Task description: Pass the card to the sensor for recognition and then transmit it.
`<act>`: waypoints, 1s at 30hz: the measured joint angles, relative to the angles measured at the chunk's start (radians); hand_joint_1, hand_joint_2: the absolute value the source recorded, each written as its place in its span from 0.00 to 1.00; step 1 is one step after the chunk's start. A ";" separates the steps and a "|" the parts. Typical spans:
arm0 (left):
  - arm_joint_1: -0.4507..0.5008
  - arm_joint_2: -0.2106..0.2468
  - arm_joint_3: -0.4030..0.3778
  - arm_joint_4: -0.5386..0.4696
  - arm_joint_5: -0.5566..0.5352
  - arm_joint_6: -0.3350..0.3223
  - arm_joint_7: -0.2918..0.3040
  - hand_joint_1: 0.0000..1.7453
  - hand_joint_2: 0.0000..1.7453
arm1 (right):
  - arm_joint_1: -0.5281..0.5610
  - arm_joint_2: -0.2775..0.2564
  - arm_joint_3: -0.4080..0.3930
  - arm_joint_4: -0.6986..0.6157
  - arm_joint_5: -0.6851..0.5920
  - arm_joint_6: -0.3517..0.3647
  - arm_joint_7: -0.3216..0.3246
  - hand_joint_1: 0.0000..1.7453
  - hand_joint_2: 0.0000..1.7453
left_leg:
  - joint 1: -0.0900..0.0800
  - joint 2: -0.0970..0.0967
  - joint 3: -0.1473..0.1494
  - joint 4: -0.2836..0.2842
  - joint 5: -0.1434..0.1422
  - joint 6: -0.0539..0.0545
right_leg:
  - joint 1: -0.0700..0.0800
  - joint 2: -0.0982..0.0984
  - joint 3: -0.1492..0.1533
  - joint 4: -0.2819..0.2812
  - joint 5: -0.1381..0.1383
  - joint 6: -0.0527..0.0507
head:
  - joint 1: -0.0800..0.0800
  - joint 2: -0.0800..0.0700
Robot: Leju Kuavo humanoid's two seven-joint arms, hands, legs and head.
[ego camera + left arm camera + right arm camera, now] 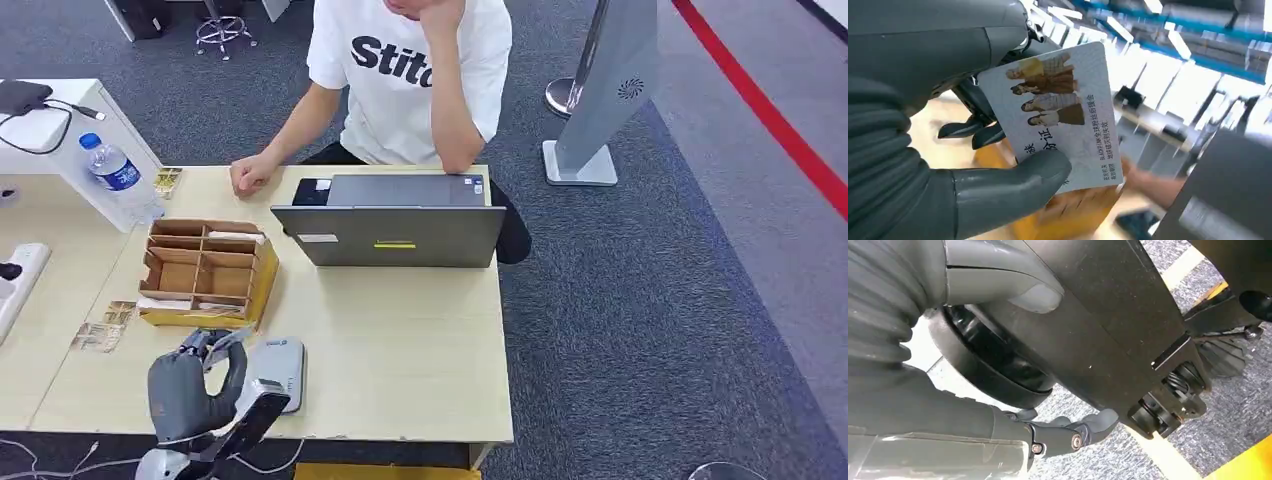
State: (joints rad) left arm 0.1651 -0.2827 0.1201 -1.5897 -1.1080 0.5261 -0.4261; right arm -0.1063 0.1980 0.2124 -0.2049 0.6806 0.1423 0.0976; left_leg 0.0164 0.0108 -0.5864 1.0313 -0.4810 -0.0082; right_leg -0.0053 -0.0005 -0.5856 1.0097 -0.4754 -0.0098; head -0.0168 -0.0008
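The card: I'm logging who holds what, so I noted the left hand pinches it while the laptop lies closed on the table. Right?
Not quite. The left hand does pinch the card, seen in the left wrist view, but the laptop stands open on the table, its lid raised toward the robot, as the head view shows.

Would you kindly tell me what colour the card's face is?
White, printed with four figures and black text; the left wrist view shows the card best.

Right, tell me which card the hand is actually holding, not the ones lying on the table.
The white card printed with four figures, pinched in the left hand; the other cards lie flat on the table.
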 joint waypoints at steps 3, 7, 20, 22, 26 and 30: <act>-0.047 0.013 -0.035 -0.079 0.003 -0.038 0.024 1.00 1.00 | -0.003 -0.001 0.018 0.000 0.000 0.009 -0.008 0.00 1.00 | 0.000 -0.003 0.000 0.000 0.000 0.000 | 0.000 -0.002 0.000 0.000 0.000 0.000 | 0.000 0.000; -0.149 0.028 -0.053 -0.133 -0.030 -0.053 0.055 1.00 1.00 | -0.007 -0.001 0.053 0.000 0.000 0.018 -0.030 0.00 1.00 | 0.000 -0.002 0.000 0.000 0.001 -0.001 | 0.000 -0.001 0.001 0.000 0.001 -0.001 | 0.000 0.000; -0.469 0.087 -0.027 -0.010 0.021 -0.395 0.290 1.00 1.00 | -0.009 -0.001 0.132 0.000 0.000 0.026 -0.053 0.00 1.00 | 0.000 -0.005 0.000 0.000 0.003 0.000 | 0.000 -0.004 0.001 0.001 0.002 -0.001 | 0.002 0.000; -0.605 0.120 0.010 0.144 -0.010 -0.414 0.341 1.00 1.00 | -0.010 -0.001 0.156 0.000 0.000 0.028 -0.062 0.00 1.00 | 0.001 -0.004 0.000 0.000 0.006 -0.002 | 0.000 -0.003 0.001 0.001 0.004 -0.003 | 0.002 0.000; -0.762 0.163 0.063 0.365 -0.049 -0.405 0.352 1.00 1.00 | -0.010 -0.001 0.185 0.000 0.000 0.029 -0.081 0.00 1.00 | 0.001 -0.002 0.000 0.000 0.007 -0.003 | 0.001 0.000 0.000 0.002 0.005 -0.003 | 0.000 0.000; -0.823 0.165 0.112 0.448 -0.046 -0.398 0.347 0.40 1.00 | -0.011 -0.001 0.200 0.000 0.000 0.030 -0.087 0.00 1.00 | 0.001 -0.002 0.000 0.000 0.006 -0.002 | 0.000 0.001 0.000 0.002 0.005 -0.003 | 0.000 0.000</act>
State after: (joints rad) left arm -0.6584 -0.1175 0.2316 -1.1413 -1.1536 0.1286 -0.0794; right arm -0.1170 0.1968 0.4128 -0.2045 0.6806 0.1724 0.0103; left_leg 0.0170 0.0091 -0.5868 1.0313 -0.4748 -0.0107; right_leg -0.0049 0.0001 -0.5858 1.0113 -0.4704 -0.0127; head -0.0164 -0.0008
